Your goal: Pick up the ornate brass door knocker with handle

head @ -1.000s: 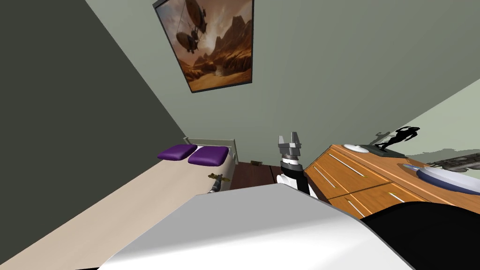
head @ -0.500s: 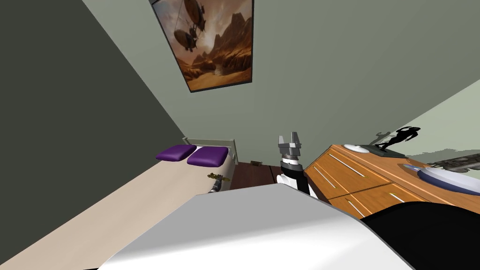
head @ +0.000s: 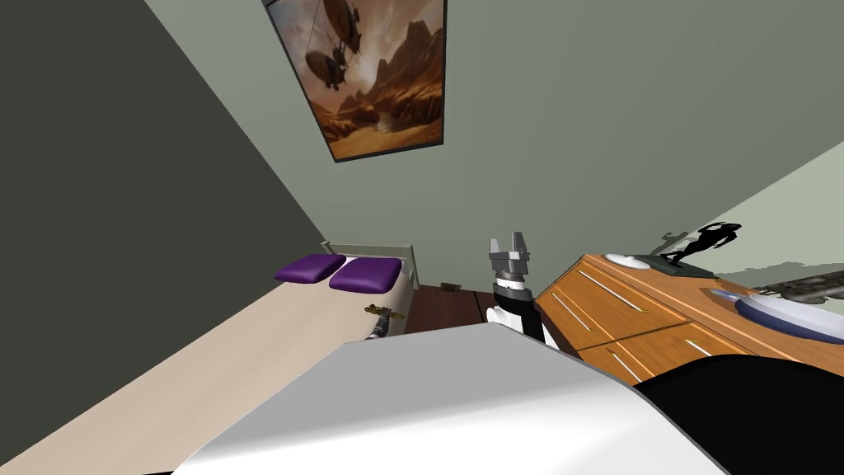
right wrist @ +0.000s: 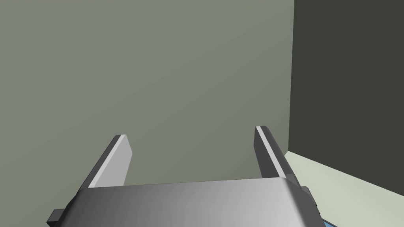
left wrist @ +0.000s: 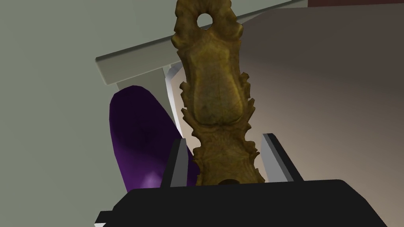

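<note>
The ornate brass-coloured door knocker (left wrist: 213,90) stands up between my left gripper's fingers, its pierced tip pointing away from the hand. My left gripper (left wrist: 223,138) is shut on its lower end, one finger against each side. In the head view the knocker (head: 384,312) is a small golden shape over the bed's right edge, with the left gripper (head: 378,327) just below it. My right gripper (head: 511,244) is raised in front of the wall, and its fingers (right wrist: 118,157) stand wide open with nothing between them.
A beige bed (head: 247,355) with two purple pillows (head: 367,274) lies to the left. Dark floor shows between it and a wooden dresser (head: 626,317), which carries a black figurine (head: 700,242) and a plate (head: 783,317).
</note>
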